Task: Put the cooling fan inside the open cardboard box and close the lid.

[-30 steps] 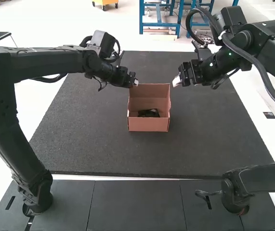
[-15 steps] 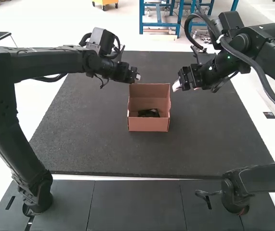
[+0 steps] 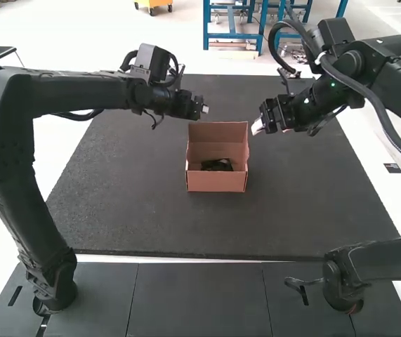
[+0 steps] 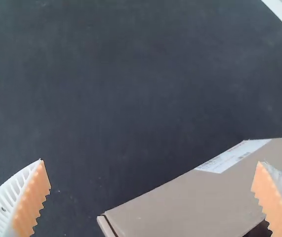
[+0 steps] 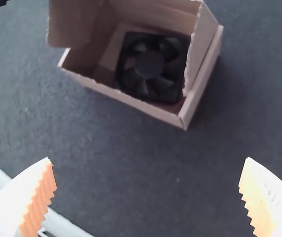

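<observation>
hovering wide open, left pincer [image 3: 201, 109] and right pincer [image 3: 256, 126] flank the box [image 3: 217, 180] holding the fan [image 3: 218, 166].

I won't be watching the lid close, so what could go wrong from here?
The lid stands upright and nothing braces the box: a push from the left pincer or right pincer could slide or tip it instead of folding the lid. An upright flap beside the fan might jam under the lid.

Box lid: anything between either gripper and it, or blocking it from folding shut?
Nothing visible. The lid stands upright at the far edge of the cardboard box, with the left gripper and right gripper near its top corners, jaws open. The cooling fan lies flat inside, below the rim.
</observation>
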Robot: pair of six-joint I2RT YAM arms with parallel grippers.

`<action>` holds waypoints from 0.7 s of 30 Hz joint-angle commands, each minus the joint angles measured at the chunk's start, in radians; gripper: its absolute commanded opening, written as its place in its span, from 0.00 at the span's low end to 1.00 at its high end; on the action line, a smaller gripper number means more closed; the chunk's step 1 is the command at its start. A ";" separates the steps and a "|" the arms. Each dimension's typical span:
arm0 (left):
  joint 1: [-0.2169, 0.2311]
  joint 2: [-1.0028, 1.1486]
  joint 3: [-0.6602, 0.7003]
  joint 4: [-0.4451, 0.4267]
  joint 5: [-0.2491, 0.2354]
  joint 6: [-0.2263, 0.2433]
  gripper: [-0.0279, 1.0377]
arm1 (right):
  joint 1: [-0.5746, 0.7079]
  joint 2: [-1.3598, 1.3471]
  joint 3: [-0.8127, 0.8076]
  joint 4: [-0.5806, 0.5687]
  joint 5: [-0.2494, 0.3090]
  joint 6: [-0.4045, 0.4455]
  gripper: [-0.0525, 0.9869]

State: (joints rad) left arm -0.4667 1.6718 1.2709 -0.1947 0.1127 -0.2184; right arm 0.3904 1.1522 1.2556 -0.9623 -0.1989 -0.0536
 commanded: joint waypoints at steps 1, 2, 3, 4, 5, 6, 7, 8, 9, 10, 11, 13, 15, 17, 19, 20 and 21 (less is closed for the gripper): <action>0.000 0.016 -0.010 0.015 0.010 -0.009 0.93 | 0.010 -0.023 0.034 -0.006 -0.017 -0.012 0.86; 0.000 0.020 -0.010 0.015 0.010 -0.009 0.93 | 0.010 -0.023 0.034 -0.007 -0.017 -0.011 0.86; 0.000 0.025 -0.007 0.012 0.010 -0.009 0.93 | 0.010 -0.023 0.034 -0.009 -0.017 -0.011 0.86; 0.000 0.028 -0.002 0.003 0.010 -0.009 0.93 | 0.010 -0.023 0.034 -0.009 -0.017 -0.011 0.86; 0.000 0.029 0.001 -0.008 0.010 -0.009 0.93 | 0.010 -0.023 0.034 -0.010 -0.017 -0.011 0.86; 0.000 0.031 0.004 -0.018 0.010 -0.009 0.93 | 0.010 -0.023 0.034 -0.010 -0.017 -0.011 0.86; 0.000 0.031 0.005 -0.031 0.010 -0.007 0.93 | 0.010 -0.023 0.034 -0.010 -0.017 -0.012 0.86; 0.000 0.031 0.005 -0.045 0.010 -0.007 0.93 | 0.010 -0.023 0.034 -0.009 -0.017 -0.012 0.86; 0.000 0.031 0.007 -0.058 0.012 -0.006 0.93 | 0.010 -0.023 0.034 -0.010 -0.017 -0.011 0.86; 0.000 0.029 0.005 -0.072 0.012 -0.004 0.93 | 0.008 -0.023 0.034 -0.009 -0.017 -0.012 0.86; 0.000 0.029 0.005 -0.088 0.012 -0.002 0.93 | 0.008 -0.023 0.033 -0.009 -0.017 -0.011 0.86; 0.000 0.029 0.007 -0.118 0.012 0.002 0.93 | 0.008 -0.023 0.031 -0.009 -0.017 -0.011 0.86; -0.001 0.028 0.005 -0.140 0.013 0.005 0.93 | 0.008 -0.023 0.030 -0.009 -0.017 -0.011 0.86; -0.003 0.028 0.005 -0.163 0.019 0.007 0.93 | 0.008 -0.023 0.028 -0.009 -0.017 -0.011 0.86; -0.004 0.028 0.001 -0.170 0.028 0.008 0.93 | 0.008 -0.023 0.028 -0.009 -0.017 -0.011 0.86; -0.004 0.028 0.001 -0.178 0.028 0.008 0.93 | 0.007 -0.023 0.030 -0.009 -0.017 -0.011 0.86; -0.006 0.028 -0.002 -0.180 0.030 0.008 0.93 | 0.007 -0.023 0.028 -0.009 -0.017 -0.011 0.86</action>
State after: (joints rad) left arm -0.4667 1.7054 1.2709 -0.3733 0.1238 -0.2176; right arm 0.3904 1.1522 1.2556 -0.9714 -0.2058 -0.0536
